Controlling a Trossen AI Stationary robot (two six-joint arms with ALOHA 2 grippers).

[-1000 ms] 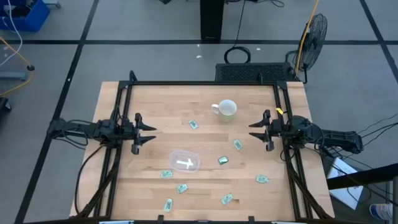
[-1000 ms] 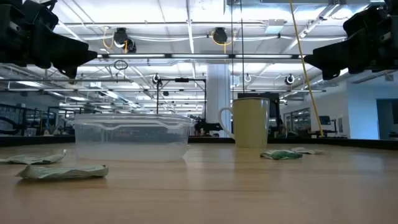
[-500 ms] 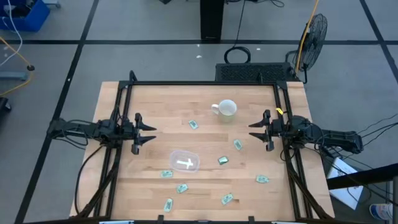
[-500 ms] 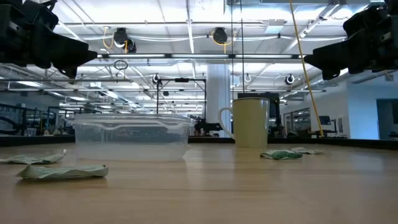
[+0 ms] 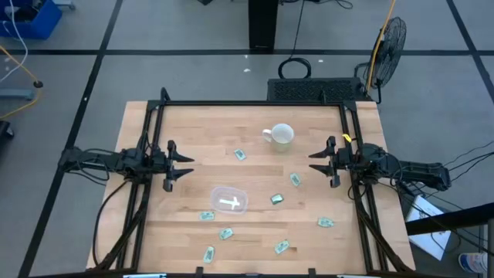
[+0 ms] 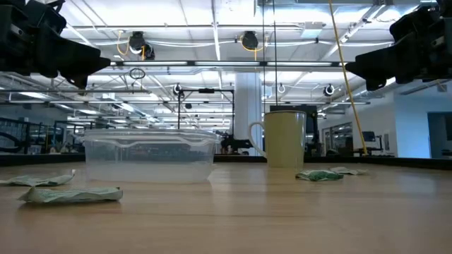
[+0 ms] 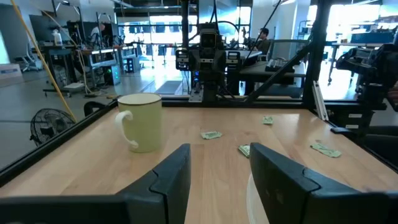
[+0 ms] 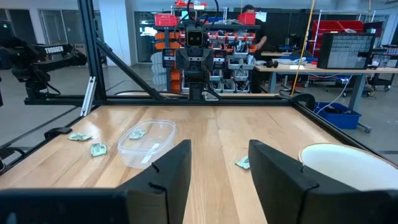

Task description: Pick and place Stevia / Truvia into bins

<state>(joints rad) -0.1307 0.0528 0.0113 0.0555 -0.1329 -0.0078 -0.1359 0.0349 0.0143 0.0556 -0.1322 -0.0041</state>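
Note:
Several pale green packets lie flat and scattered on the wooden table: one (image 5: 240,154) near the mug, one (image 5: 295,179), a darker one (image 5: 276,199), others (image 5: 326,222), (image 5: 282,247), (image 5: 225,233), (image 5: 206,215), (image 5: 208,252). The clear bin (image 5: 229,200) stands in the middle near part and has a white piece inside; the low view shows it too (image 6: 149,153). My left gripper (image 5: 187,165) hovers open at the table's left side, my right gripper (image 5: 312,163) open at the right side. Both stand above the table and touch nothing.
A pale yellow-green mug (image 5: 280,135) with a handle stands upright toward the far side of the table. Black frame rails (image 5: 251,104) run along the far, left and right edges. Packets lie on the wood between the two grippers.

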